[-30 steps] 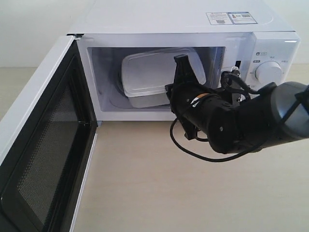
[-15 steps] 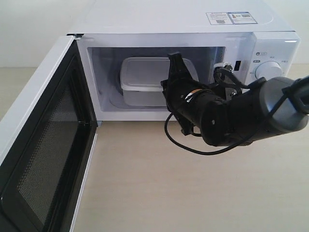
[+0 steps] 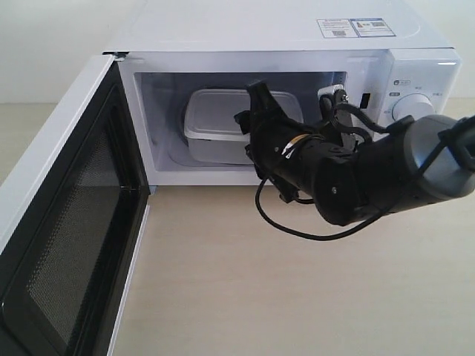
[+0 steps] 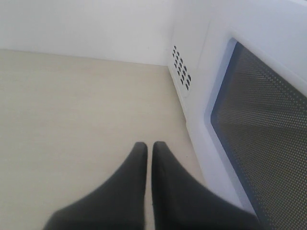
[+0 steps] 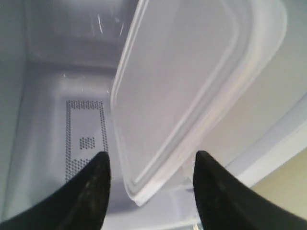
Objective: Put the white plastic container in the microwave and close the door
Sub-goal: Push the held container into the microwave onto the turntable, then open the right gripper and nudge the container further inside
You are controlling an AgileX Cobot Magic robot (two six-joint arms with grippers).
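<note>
The white plastic container (image 3: 214, 122) lies flat inside the microwave (image 3: 274, 30), lid up, on the cavity floor. My right gripper (image 3: 251, 110) is at the mouth of the cavity, just in front of the container's right end. In the right wrist view that gripper (image 5: 152, 155) is open, with the container (image 5: 187, 72) lying free beyond the fingertips and one corner between them. The door (image 3: 67, 215) stands wide open to the left. My left gripper (image 4: 146, 144) is shut and empty, low over the table beside the door's mesh window (image 4: 264, 129).
The right arm's thick body and cable (image 3: 356, 178) hang in front of the microwave's control panel and dial (image 3: 412, 107). Light wooden tabletop (image 3: 260, 282) stretches in front of the oven. The microwave's side wall with its vents (image 4: 181, 72) is near the left gripper.
The container was tilted and raised in the right gripper; now it rests flat in the cavity and the gripper has let go, shifting a little left. The door has not moved.
</note>
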